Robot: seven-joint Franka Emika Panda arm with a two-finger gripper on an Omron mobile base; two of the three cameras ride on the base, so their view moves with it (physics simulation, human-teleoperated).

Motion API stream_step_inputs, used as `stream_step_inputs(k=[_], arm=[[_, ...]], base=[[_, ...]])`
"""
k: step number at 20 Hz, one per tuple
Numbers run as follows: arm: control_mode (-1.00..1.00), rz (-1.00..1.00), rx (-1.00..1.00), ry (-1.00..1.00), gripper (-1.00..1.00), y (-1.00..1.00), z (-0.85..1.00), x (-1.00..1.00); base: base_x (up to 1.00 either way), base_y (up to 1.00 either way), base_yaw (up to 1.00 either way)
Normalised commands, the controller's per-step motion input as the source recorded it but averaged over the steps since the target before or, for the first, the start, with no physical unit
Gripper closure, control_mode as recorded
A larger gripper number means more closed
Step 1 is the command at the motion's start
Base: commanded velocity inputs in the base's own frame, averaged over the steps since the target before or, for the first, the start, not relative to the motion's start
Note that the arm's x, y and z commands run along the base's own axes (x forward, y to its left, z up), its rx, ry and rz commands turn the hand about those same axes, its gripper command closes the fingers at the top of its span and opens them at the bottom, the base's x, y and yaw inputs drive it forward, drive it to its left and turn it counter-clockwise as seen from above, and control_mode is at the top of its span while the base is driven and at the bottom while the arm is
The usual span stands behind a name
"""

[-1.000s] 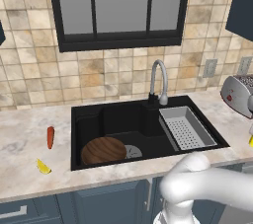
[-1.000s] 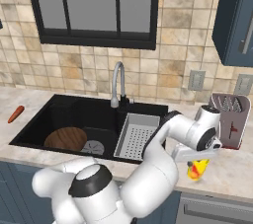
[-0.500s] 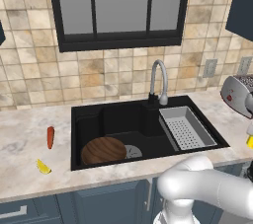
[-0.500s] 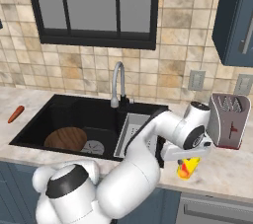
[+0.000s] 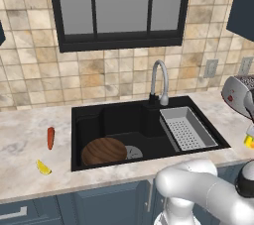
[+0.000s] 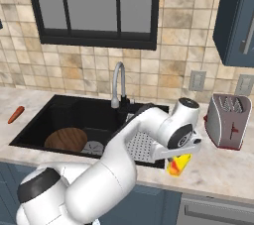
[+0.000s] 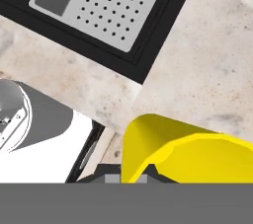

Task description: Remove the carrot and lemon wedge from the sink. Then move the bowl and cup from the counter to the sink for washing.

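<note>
The yellow cup (image 6: pixel 179 164) hangs just over the counter (image 6: pixel 223 167) right of the sink (image 6: pixel 59 112), tilted, with my gripper (image 6: pixel 181 155) shut on its rim. In the hand view the cup (image 7: pixel 183 154) sits right at my gripper (image 7: pixel 128 177). At the right edge of the left base view a bit of the cup (image 5: pixel 249 141) shows. The brown bowl (image 5: pixel 103 150) lies in the sink (image 5: pixel 124 120) beside the drain. On the counter left of the sink lie the carrot (image 5: pixel 50 138) and the lemon wedge (image 5: pixel 43 167).
A grey perforated tray (image 5: pixel 186 128) fills the sink's right part, under a curved silver faucet (image 5: pixel 158 83). A toaster (image 6: pixel 228 121) stands on the counter right of the cup. The counter's front edge runs close beneath the cup.
My hand has swung left toward the sink, carrying the cup with it. Bowl, carrot and lemon wedge have not moved.
</note>
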Motion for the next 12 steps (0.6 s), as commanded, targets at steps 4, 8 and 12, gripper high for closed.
stream_step_inputs(k=[4,8,12], arm=[[-1.0,0.08,0.0,0.0,1.0,0.4,0.18,-0.22],[-1.0,0.1,0.0,0.0,1.0,0.47,0.16,-0.11],[-1.0,0.08,0.0,0.0,1.0,0.44,0.21,-0.01]], base=[[0.0,0.0,0.0],[0.0,0.0,0.0],[0.0,0.0,0.0]])
